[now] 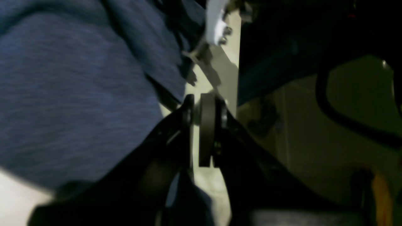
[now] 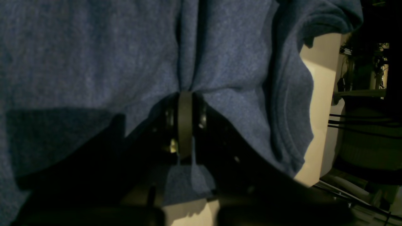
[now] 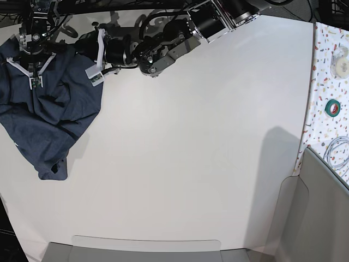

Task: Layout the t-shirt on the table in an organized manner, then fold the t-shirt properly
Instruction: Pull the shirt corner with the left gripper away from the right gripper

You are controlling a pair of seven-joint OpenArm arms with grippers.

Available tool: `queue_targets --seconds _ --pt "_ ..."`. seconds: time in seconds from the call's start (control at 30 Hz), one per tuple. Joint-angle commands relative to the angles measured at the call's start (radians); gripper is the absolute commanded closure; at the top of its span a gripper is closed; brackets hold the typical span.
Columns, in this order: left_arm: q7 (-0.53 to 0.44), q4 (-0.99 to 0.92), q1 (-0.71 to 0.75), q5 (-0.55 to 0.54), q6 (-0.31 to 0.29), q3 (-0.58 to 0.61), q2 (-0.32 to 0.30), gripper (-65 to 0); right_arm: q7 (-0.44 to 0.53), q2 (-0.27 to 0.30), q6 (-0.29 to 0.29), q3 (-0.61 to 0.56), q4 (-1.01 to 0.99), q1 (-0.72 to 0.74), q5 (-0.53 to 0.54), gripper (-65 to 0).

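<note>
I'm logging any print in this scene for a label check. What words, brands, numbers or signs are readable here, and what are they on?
None can be read in any view.
T-shirt: only plain blue cloth shows; no lettering visible.
Tape rolls on the speckled side surface: any print too small to read.
Table: no marks.

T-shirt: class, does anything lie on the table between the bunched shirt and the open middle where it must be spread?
Nothing visible does. The t-shirt sits bunched at the far left corner; the table beside it shows bare to the middle.
</note>
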Motion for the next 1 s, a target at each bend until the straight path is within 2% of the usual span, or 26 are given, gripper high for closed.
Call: queue_targets --seconds 0.0,0.1,0.17,0.27,0.5,0.57,0.63,0.77,0.87,0.97 --pt "-0.03 -0.01 -0.016 -0.01 0.032 -0.005 0.008 -3.7 -0.011 0.008 0.007 0.002 0.009 -0.005 0.009 0.0" --pt "-0.102 -0.054 -0.019 -0.01 0.15 -0.003 -0.007 -3.7 -0.01 0.008 0.007 0.002 0.009 -0.007 0.009 0.0" --pt "-0.122 -0.054 -0.02 -0.01 0.205 -0.003 -0.036 -3.7 -0.01 0.008 0.007 0.002 0.009 -0.011 0.009 0.0" --pt "-0.124 -0.039 -0.02 -0.01 0.265 -0.003 -0.07 -3.7 -0.01 0.008 0.007 0.002 0.009 -0.008 0.009 0.0" --pt "-0.119 0.056 -0.02 -0.01 0.481 0.007 -0.154 -3.7 -0.01 0.008 0.007 0.002 0.009 -0.007 0.009 0.0" --pt "-0.073 0.078 -0.02 -0.001 0.54 0.007 -0.165 -3.7 -0.01 0.008 0.007 0.002 0.009 -0.007 0.009 0.0" --pt "-0.001 0.11 -0.02 0.061 0.595 0.007 -0.165 -3.7 -0.01 0.008 0.007 0.002 0.009 -0.005 0.009 0.0" --pt "0.122 0.19 -0.013 0.256 0.69 0.007 -0.165 -3.7 -0.015 0.002 0.007 0.002 0.045 -0.005 0.009 0.0" --pt "0.169 0.202 -0.005 0.38 0.721 0.007 -0.165 -3.7 -0.015 -0.002 0.007 0.002 0.08 -0.003 0.009 0.0" --pt "0.18 0.202 0.01 0.47 0.724 -0.002 -0.168 -3.7 -0.015 -0.003 0.007 0.002 0.131 -0.003 0.012 0.0"
